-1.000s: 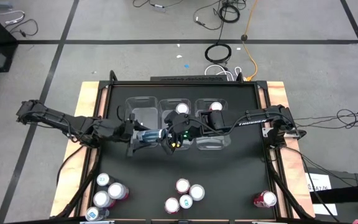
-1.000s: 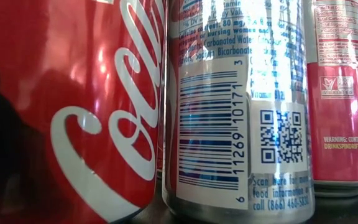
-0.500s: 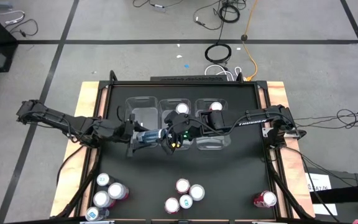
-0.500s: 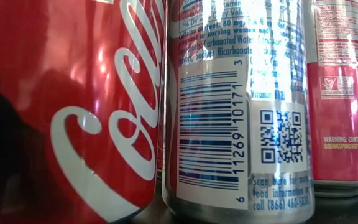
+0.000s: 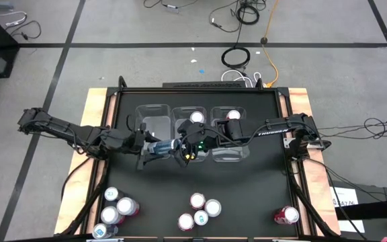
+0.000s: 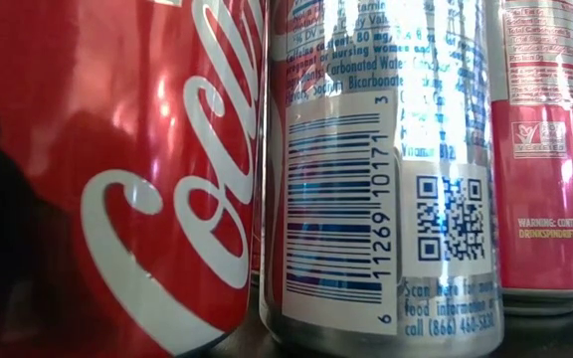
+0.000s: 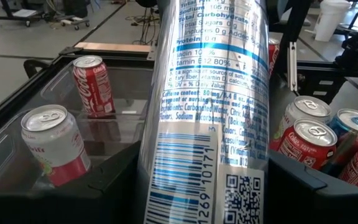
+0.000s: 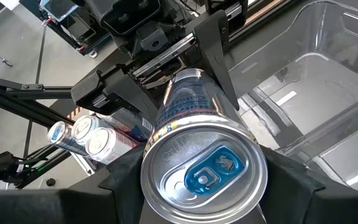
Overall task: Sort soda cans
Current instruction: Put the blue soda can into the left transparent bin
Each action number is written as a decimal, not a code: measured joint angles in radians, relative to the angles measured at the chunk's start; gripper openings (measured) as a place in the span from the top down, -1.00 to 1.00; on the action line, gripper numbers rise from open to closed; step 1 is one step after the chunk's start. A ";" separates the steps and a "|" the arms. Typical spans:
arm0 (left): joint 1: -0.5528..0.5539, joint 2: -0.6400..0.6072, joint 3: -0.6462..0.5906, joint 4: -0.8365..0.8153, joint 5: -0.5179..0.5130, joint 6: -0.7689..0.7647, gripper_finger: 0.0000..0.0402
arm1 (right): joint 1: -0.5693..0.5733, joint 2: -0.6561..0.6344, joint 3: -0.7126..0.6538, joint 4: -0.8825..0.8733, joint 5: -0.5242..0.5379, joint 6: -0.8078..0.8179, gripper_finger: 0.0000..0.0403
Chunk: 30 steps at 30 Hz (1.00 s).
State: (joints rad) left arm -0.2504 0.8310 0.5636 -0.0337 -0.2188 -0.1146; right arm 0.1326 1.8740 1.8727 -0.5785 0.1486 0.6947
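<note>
A silver-and-blue soda can (image 5: 166, 146) hangs level above the table's middle, in front of the clear bins. My left gripper (image 5: 154, 149) is shut on one end and my right gripper (image 5: 182, 149) on the other. The right wrist view shows the can's silver top (image 8: 205, 167) with its blue tab. More soda cans stand in groups at the near left (image 5: 116, 208) and near middle, with a single can at the near right (image 5: 286, 216). The low view shows a red cola can (image 6: 117, 179), a silver-blue can (image 6: 386, 169) and a pink can (image 6: 550, 149) close up. My left gripper pinches the can's side walls near its bottom end (image 7: 166, 186) between its two fingers (image 7: 114, 186). The fingers come level from the table's left and lie along the can. The can is lifted clear and lies level. My right gripper pinches the can's side walls just behind the top rim (image 8: 166, 134) between its two fingers (image 8: 291, 180). The fingers come from the table's right, slanting a little down, and lie along the can. The can's top faces back toward this wrist.
Three clear bins stand side by side at the far middle: left (image 5: 154, 124), middle (image 5: 192, 128), right (image 5: 230, 134). The middle bin holds a pink-and-white can (image 7: 51, 143) and the right one a red cola can (image 7: 95, 87). Raised black edges frame the black table.
</note>
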 joint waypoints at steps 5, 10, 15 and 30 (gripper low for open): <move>0.000 0.000 0.000 0.002 0.000 0.000 -0.33 | 0.000 0.000 0.000 0.000 0.001 0.000 -0.16; 0.000 0.000 0.000 0.002 0.001 0.000 -0.33 | 0.000 0.000 0.000 0.000 0.001 0.000 -0.16; 0.000 0.000 0.000 0.002 0.001 0.000 -0.33 | 0.000 0.000 0.000 -0.001 0.002 0.000 -0.16; 0.000 0.000 0.000 0.005 0.007 -0.009 -0.33 | -0.001 0.000 0.000 0.019 -0.031 0.027 -0.34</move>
State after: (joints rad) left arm -0.2501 0.8310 0.5636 -0.0288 -0.2115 -0.1234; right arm 0.1314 1.8736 1.8729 -0.5590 0.1177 0.7216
